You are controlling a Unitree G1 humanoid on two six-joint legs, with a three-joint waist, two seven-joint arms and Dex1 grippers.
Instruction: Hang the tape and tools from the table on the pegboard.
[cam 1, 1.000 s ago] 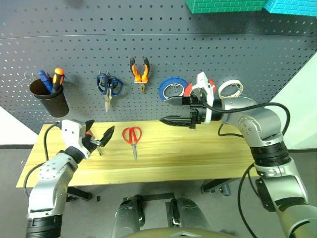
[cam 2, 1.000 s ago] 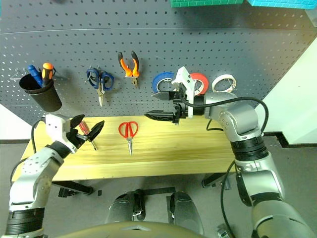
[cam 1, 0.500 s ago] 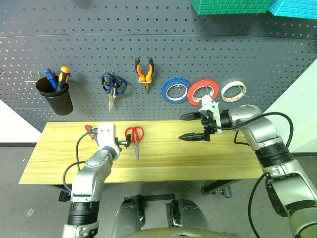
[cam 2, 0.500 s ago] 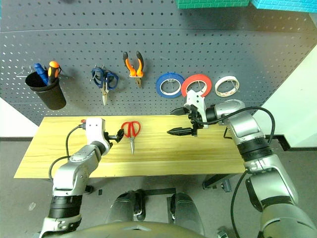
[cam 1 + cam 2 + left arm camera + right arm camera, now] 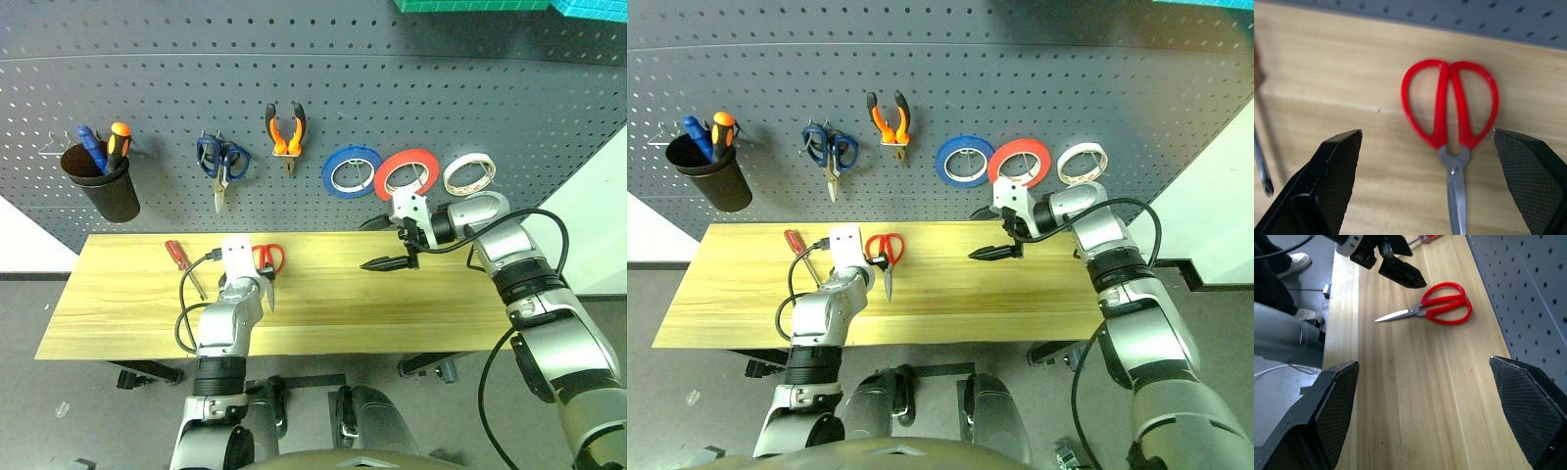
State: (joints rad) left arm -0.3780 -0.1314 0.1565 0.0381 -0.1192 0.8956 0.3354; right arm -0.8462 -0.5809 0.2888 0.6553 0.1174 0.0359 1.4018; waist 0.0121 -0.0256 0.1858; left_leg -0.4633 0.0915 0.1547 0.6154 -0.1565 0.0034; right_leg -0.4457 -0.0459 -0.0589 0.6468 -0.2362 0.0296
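While the left gripper (image 5: 1427,183) is hovering spread wide over the red-handled scissors (image 5: 1449,115) lying flat on the table (image 5: 392,313), at 9 o'clock of the empty, released right gripper (image 5: 392,243), its fingers are risking skidding off the thin handles

- Red scissors (image 5: 1452,122) lie flat on the wooden table (image 5: 1342,73), handles toward the pegboard (image 5: 1459,14), steel blades closed.
- The left gripper (image 5: 1435,186) hovers with its two black fingers (image 5: 1334,171) spread wide, flanking the scissors without touching.
- A screwdriver shaft (image 5: 1263,161) lies off to one side.
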